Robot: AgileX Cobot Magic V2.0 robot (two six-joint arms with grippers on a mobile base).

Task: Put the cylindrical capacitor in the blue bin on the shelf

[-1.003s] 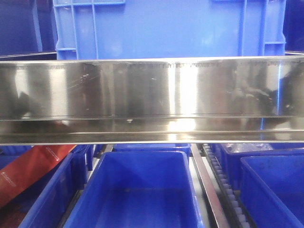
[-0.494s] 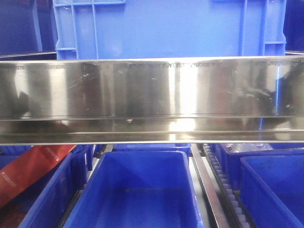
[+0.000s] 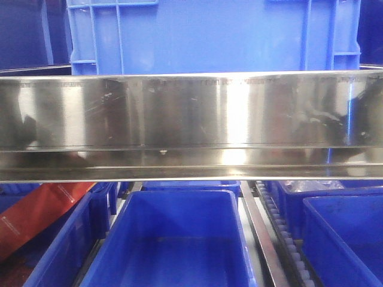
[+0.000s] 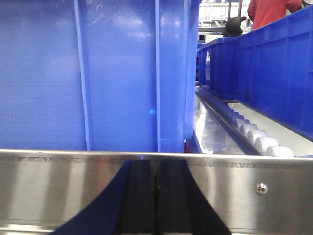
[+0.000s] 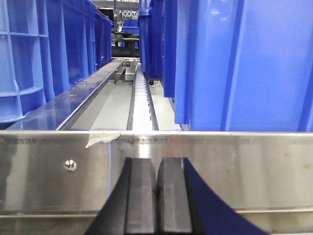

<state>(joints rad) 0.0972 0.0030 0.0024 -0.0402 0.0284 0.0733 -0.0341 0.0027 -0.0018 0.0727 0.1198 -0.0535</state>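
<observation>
the left gripper (image 4: 156,196) and right gripper (image 5: 157,198) were seen pressed together, nothing between the pads, each close before the shelf (image 3: 191,119) rail. beyond the rail, a blue bin (image 4: 98,73) was set on the tier. the cylindrical capacitor could not be seen.

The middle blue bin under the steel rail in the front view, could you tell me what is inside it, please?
The middle bin shows only a bare blue floor and walls. The picture's bottom edge cuts off its near end, so that part cannot be checked. No capacitor is visible.
</observation>
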